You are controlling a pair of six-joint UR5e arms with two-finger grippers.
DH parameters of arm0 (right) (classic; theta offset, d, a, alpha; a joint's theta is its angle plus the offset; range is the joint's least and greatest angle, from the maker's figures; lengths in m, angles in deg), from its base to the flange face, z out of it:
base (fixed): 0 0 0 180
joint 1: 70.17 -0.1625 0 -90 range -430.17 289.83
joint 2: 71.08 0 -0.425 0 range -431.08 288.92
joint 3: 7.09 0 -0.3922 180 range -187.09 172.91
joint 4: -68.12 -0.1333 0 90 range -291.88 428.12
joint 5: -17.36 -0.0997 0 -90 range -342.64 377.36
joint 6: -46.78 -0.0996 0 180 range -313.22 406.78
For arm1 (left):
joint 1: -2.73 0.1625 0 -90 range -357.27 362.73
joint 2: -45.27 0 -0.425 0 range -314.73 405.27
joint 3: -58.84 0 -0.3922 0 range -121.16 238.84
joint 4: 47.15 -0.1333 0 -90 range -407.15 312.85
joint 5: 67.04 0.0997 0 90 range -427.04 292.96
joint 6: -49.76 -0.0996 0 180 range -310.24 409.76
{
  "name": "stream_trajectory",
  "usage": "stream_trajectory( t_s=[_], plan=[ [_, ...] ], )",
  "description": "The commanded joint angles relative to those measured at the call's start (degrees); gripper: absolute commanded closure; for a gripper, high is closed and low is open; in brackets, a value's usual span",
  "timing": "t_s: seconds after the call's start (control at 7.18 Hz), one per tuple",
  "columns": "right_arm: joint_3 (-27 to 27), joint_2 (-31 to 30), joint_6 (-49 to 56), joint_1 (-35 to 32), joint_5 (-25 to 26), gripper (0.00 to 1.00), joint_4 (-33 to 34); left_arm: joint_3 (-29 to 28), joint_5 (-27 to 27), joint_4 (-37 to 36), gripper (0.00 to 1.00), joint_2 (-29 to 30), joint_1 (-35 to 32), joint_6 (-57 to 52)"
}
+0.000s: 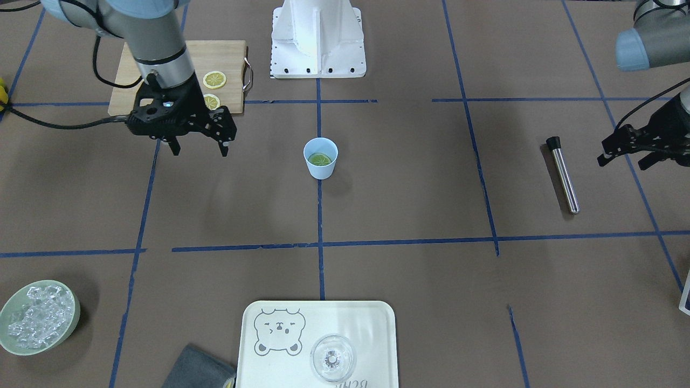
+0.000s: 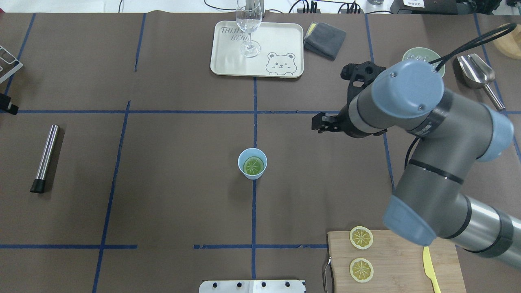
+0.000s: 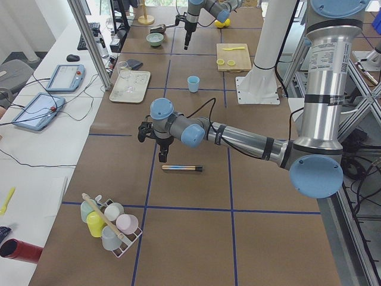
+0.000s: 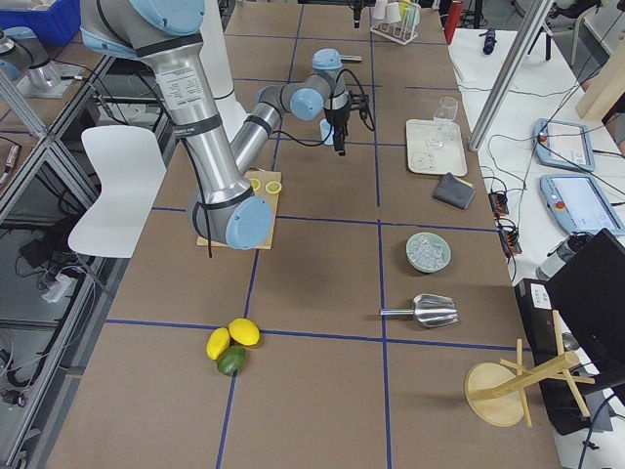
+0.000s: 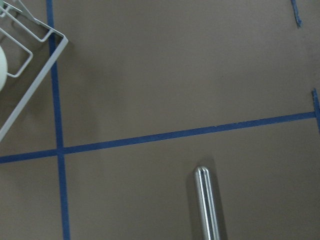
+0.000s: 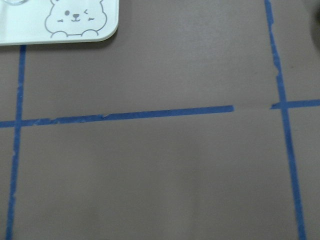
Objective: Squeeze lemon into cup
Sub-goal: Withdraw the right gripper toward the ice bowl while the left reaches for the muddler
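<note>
lemon [image 1: 319, 159] inside cup [image 1: 322, 171]; right gripper [image 1: 200, 151] aloft, jaws apart, empty

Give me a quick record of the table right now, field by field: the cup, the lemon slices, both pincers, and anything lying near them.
cup: light blue, upright, mid-table
lemon slice: lying flat inside the cup
spare slices: two, on the wooden board
wooden board: also holds a yellow knife
right pincer: open, empty, above the table on the cup's right, apart from it
left pincer: open, empty, near the metal rod
metal rod: lying flat, black cap on one end
</note>
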Motion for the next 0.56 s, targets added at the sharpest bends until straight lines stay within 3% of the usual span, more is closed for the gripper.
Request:
stream_trajectory(
  t_s=[0.0,0.42],
  plan=[
    [-0.2,-4.5,13.3,-12.1,-9.8,0.00,0.0,-3.1,0.2,-0.6,0.00,2.3,4.6,6.7],
    [-5.4,-11.3,37.8,-29.9,-27.6,0.00,0.0,-9.7,0.6,2.8,0.00,2.9,8.5,9.5]
  ],
)
